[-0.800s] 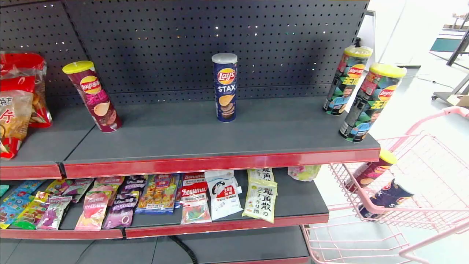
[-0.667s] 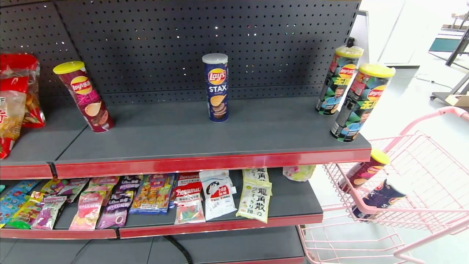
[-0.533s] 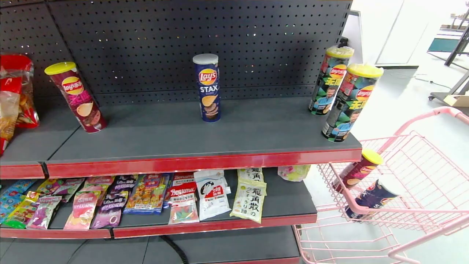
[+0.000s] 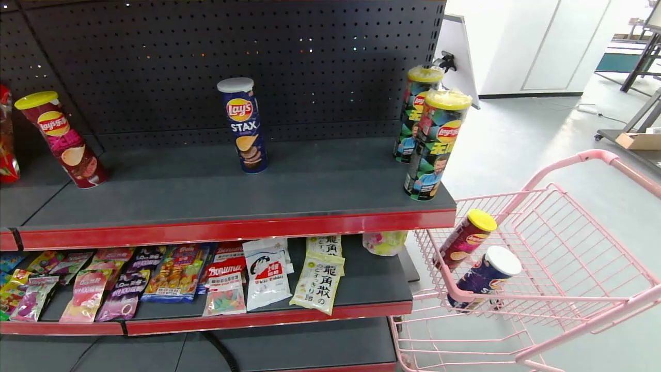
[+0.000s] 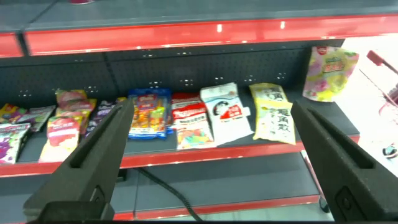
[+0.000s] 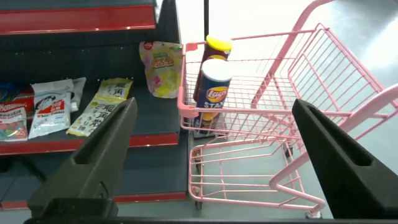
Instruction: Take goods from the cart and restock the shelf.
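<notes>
Your left gripper and right gripper are both spread wide, empty. A maroon can and a blue can lean in the pink cart's corner nearest the shelf.

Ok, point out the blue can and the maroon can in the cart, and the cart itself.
blue can (image 4: 503, 253): head view, white lid.
maroon can (image 4: 481, 220): head view, yellow lid.
cart (image 4: 601, 154): head view, pink handle bar.
</notes>
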Robot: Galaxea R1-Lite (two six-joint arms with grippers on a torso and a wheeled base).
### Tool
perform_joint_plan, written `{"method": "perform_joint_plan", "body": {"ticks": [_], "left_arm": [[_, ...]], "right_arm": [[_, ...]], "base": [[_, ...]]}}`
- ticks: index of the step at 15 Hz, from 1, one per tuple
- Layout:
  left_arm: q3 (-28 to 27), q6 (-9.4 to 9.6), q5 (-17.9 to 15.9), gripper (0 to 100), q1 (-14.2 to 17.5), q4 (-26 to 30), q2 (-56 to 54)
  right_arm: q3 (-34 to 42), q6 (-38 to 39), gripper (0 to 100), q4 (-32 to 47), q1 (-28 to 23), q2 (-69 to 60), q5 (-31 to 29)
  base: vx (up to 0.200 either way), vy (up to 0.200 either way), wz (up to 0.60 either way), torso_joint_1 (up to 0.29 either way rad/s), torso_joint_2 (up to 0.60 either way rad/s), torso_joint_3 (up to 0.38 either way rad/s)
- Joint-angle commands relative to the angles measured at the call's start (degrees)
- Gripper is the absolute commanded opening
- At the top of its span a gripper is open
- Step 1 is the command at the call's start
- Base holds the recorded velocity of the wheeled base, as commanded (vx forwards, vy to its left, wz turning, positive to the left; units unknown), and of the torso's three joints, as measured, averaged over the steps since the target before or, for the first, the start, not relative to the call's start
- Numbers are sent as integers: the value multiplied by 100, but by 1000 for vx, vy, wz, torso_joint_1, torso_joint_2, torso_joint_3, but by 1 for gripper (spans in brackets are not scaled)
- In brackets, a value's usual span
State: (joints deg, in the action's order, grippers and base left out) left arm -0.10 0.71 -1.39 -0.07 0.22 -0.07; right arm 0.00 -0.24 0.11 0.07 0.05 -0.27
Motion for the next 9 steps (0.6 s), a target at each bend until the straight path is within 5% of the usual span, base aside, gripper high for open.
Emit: {"method": "perform_joint_plan", "body": {"ticks": [1, 9], "left_arm": [[1, 0, -2, 100, -1, 4, 7], [1, 0, 7, 100, -1, 4, 7]], "right_arm": [[0, -2, 100, -2, 1, 4, 0], [0, -2, 100, -2, 1, 4, 0]], "base": [[0, 0, 0, 0, 0, 0], [0, 0, 0, 0, 0, 0]]}}
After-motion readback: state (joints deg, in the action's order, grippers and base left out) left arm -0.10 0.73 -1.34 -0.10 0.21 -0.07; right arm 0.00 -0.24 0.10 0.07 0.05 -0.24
